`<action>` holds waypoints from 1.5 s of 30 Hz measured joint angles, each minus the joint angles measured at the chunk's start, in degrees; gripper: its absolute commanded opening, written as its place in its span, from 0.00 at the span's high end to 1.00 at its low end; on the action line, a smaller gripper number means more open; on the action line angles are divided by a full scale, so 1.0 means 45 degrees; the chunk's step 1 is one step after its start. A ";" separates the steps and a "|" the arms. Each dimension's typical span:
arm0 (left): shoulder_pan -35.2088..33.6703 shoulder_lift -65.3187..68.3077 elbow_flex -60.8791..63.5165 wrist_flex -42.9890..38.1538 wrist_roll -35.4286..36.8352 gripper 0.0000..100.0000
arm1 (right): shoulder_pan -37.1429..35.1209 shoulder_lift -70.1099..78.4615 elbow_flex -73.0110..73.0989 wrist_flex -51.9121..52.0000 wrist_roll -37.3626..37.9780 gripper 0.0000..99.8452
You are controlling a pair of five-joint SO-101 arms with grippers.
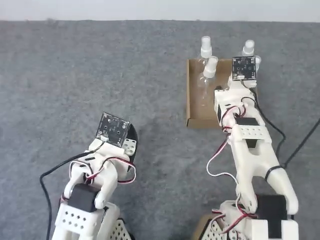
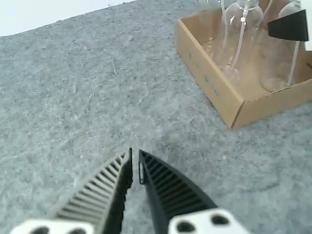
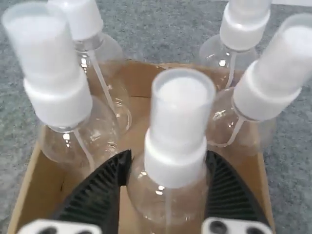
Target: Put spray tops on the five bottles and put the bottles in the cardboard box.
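1. The right gripper [image 3: 168,158] has its jaws part open and set at the two sides of one clear bottle [image 3: 165,195]. It has yet to grip the body just under the bottle's spray top [image 3: 180,112], so I take the bottle as not yet held.
2. That bottle stands upright, its long axis vertical, exactly between the jaws and in the middle of the cardboard box [image 1: 196,112]. Whether its base rests on the box floor is hidden.
3. Four more capped bottles crowd round it: the front-left bottle [image 3: 58,87], the back-left bottle [image 3: 80,19], the back-right bottle [image 3: 243,24] and the front-right bottle [image 3: 278,78]. The front two stand just beside the jaws. The back two stand at the far wall, and I cannot tell which side of it.
4. All five carry tops, so the task looks almost done. What comes next is probably closing the jaws on the bottle. The exit should run up along the bottle's axis, since any sideways drift risks tipping a front neighbour.
5. The left gripper [image 2: 135,163] is all but closed and holds nothing. It hangs over the grey mat [image 1: 100,75], well apart from the box, which lies ahead and to its right. The right arm is clearly the nearer one
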 measured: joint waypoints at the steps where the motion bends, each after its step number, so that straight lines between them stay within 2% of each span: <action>1: 0.0000 0.0000 0.0000 0.0000 0.0000 0.99 | 0.0000 0.0000 0.0000 0.0000 0.0000 0.84; 12: 0.0000 0.0000 0.0117 0.0000 0.0000 0.99 | 0.0020 0.0000 0.0000 0.0000 -0.0020 0.83; 19: 0.0000 0.0000 0.0117 0.0000 0.0000 0.99 | -0.0059 0.0000 0.0000 0.0000 -0.0020 0.70; 31: 0.0000 0.0000 0.0117 0.0000 0.0000 0.99 | -0.0020 -0.0371 0.0020 0.0098 -0.0020 0.70; 45: 0.0000 0.0000 0.0117 0.0000 0.0000 0.99 | -0.0078 -0.4415 -0.1289 0.5333 -0.0020 0.70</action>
